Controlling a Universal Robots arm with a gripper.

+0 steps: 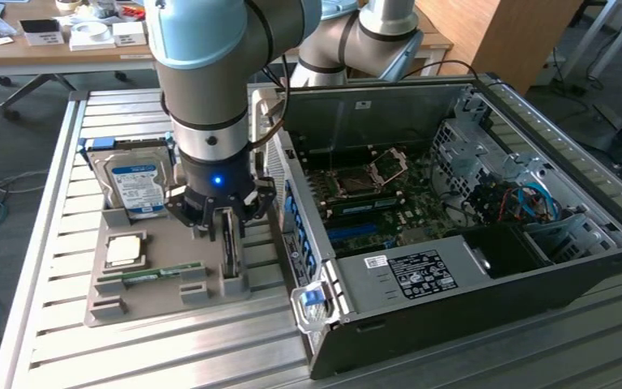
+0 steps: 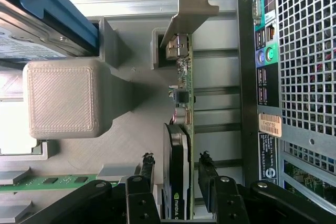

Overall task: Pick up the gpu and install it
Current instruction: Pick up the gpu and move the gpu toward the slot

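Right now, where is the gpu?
The gpu stands on edge in the grey holder, on the exterior view's left of the open computer case.

Arm upright, tool pointing straight down, jaws parted

Your exterior camera looks steeply down from well back, with the open computer case at three o'clock of the tray. Your wrist camera hangs close above, facing straight down. Both views share the tray, the gpu and the case's edge.
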